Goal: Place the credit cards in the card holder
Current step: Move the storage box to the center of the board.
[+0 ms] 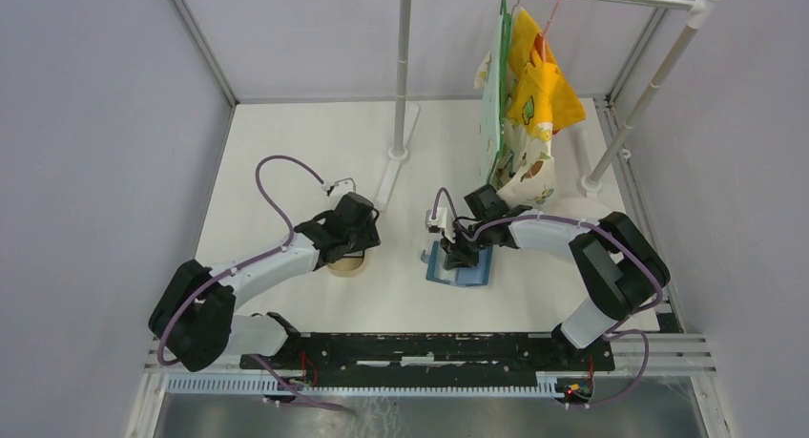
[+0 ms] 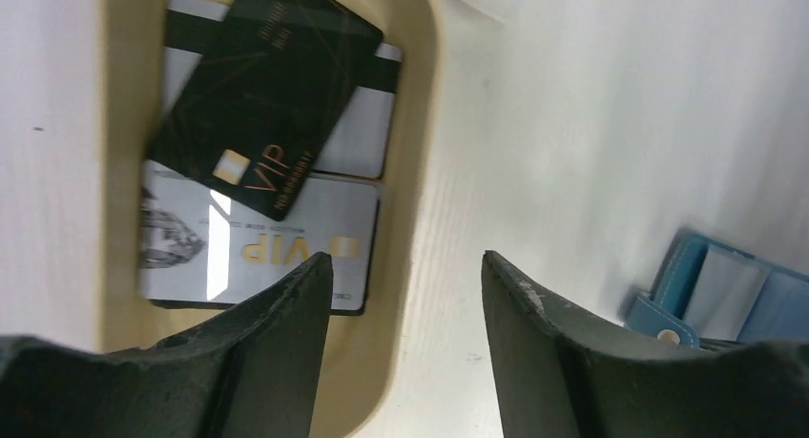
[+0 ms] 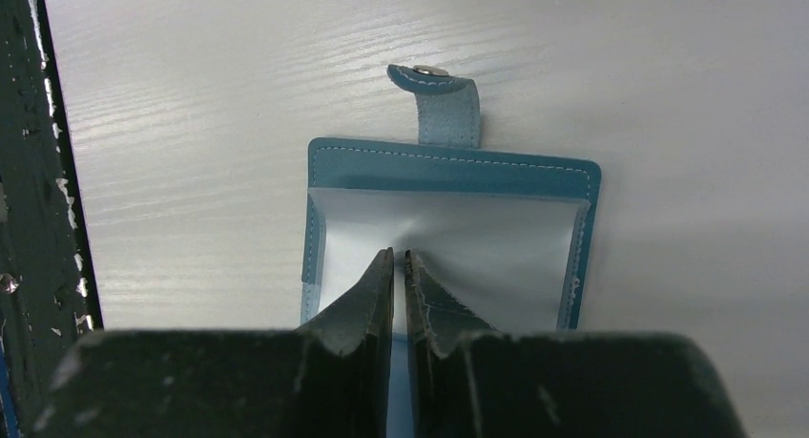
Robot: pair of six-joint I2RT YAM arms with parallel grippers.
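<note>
Left gripper [image 2: 405,271] hangs over the tan oval tray [image 2: 420,171], fingers spread wide with nothing between them; they straddle the tray wall on the side toward the card holder. One tip is over the cards, the other over bare table [image 2: 591,123].

The credit cards [image 2: 286,171] are all in the tray in a loose stack; the black card [image 2: 262,104] is on top and skewed, the silver card [image 2: 277,242] is under it at the near end, and striped edges show beneath. None has reached the holder yet.

The card holder [image 3: 448,161] lies open and flat on the table, right of the tray and apart from it; its snap tab [image 3: 434,85] is flung out past the left edge and the pale inner pocket [image 3: 496,238] faces up.

Right gripper [image 3: 399,261] has its fingers pressed together, tips down on that pocket; whether they nip a fold of it, I cannot tell. Likely purpose — pinning the holder open and still so it won't skid when a card is pushed in.

Judged step: the first pick. The cards lie flat inside a walled tray — little edge to catch; the skewed black card looks the easiest to take.
</note>
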